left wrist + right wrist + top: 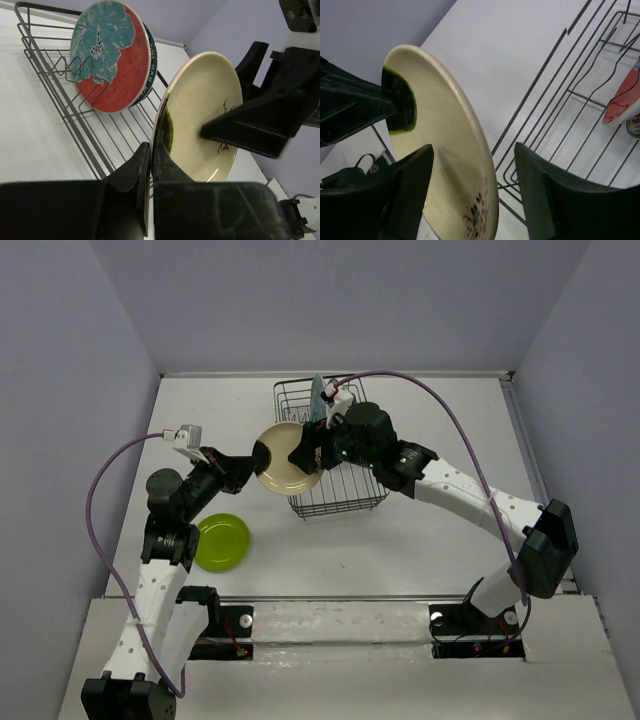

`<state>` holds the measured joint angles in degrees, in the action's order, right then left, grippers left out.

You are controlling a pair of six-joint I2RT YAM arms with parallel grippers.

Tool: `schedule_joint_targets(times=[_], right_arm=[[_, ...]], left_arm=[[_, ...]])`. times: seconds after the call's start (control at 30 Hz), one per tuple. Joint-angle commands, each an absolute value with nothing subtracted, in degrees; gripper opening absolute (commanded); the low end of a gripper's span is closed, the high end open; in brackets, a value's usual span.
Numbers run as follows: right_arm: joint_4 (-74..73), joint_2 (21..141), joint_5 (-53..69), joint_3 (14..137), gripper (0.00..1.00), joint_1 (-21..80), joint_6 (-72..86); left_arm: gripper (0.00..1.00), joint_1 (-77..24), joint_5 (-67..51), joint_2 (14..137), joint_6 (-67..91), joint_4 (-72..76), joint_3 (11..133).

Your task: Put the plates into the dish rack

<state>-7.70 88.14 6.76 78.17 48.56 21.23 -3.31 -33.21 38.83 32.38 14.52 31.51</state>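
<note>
Here, two racked plates, one cream plate

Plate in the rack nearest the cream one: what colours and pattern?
Red plate, teal-white floral pattern; left wrist view.

Top camera high, looking down; wrist cameras close, sharing cream plate.
</note>
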Motion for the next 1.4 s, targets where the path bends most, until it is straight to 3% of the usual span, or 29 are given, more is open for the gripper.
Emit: schedule_joint_targets(times=[0.0, 0.03, 0.07, 0.1, 0.13, 0.2, 0.53, 0.87, 1.37], right_arm=[[-6.07, 87.37, 8.08, 80.07, 0.38, 48.43, 22.15], [-5.46, 86.49, 8.52, 79.46, 0.23, 48.43, 22.58], [-4.75, 86.14, 8.26, 79.37, 0.07, 48.43, 22.94], [-4.92, 85.87, 7.74, 79.45, 0.07, 48.43, 22.94], [-5.44, 85.61, 5.91, 79.89, 0.07, 48.43, 22.85], [-6.76, 85.95, 2.83, 81.03, 0.07, 48.43, 22.59], [-17.57, 99.65, -29.22, 100.71, 0.07, 48.43, 16.1], [-20.74, 117.57, -52.18, 118.63, 0.07, 50.19, 9.41], [-21.27, 128.41, -57.39, 123.49, 0.07, 50.71, 9.58]], left_arm=[[0.12, -4.92, -37.44, 38.23, 29.8, 18.02, 32.52], [0.35, -5.1, -37.18, 38.23, 29.1, 17.67, 32.78], [0.51, -5.45, -36.05, 38.32, 28.48, 16.36, 33.13], [0.64, -5.62, -35.25, 38.23, 27.69, 15.39, 33.48], [0.84, -5.89, -33.42, 38.23, 26.03, 14.25, 34.44], [0.99, -7.03, -31.21, 37.97, 24.27, 10.47, 35.76], [0.99, -15.55, -11.27, 33.23, 15.91, 1.76, 39.56], [0.99, -20.83, -6.95, 30.86, 14.59, -1.84, 38.93], [0.99, -25.75, -5.01, 28.48, 13.62, -2.46, 38.85]])
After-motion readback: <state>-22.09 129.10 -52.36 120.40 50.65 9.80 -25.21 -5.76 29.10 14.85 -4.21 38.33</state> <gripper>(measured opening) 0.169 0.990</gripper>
